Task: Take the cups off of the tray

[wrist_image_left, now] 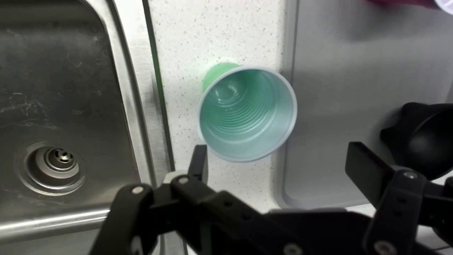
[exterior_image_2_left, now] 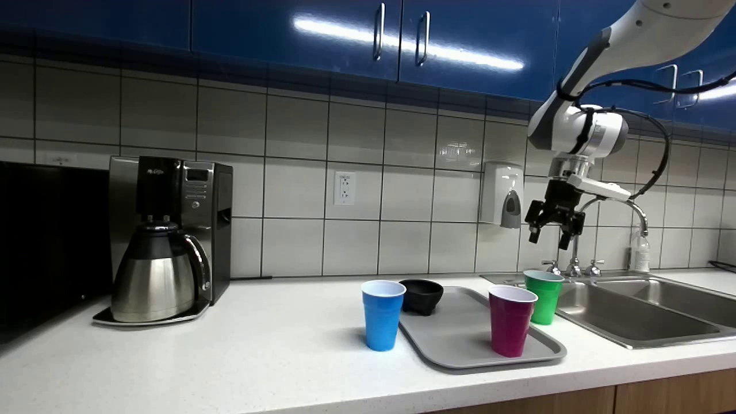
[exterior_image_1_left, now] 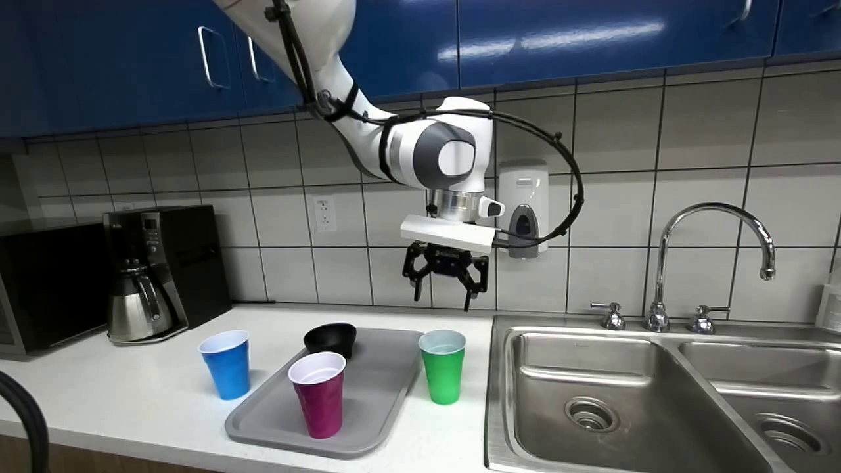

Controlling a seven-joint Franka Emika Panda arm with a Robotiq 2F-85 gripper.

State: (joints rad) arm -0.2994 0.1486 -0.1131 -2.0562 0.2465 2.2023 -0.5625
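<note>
The magenta cup (exterior_image_1_left: 322, 404) stands upright on the front part of the grey tray (exterior_image_1_left: 384, 374). The black bowl (exterior_image_1_left: 330, 339) sits at the tray's back. The green cup (exterior_image_1_left: 443, 371) stands on the counter between tray and sink. The blue cup (exterior_image_1_left: 227, 368) stands on the counter on the tray's opposite side. My gripper (exterior_image_1_left: 441, 300) is open and empty, well above the counter near the green cup. In the wrist view, the green cup (wrist_image_left: 247, 117) shows its open mouth just ahead of the fingers (wrist_image_left: 277, 156). The magenta cup (wrist_image_left: 410, 3) is mostly cut off there.
A steel sink (exterior_image_1_left: 502, 394) with a faucet (exterior_image_1_left: 716, 210) adjoins the counter. A coffee maker with a steel pot (exterior_image_2_left: 155, 287) stands at the far left. A soap dispenser (exterior_image_1_left: 523, 210) hangs on the tiled wall behind the arm. Blue cabinets (exterior_image_2_left: 299, 34) hang above.
</note>
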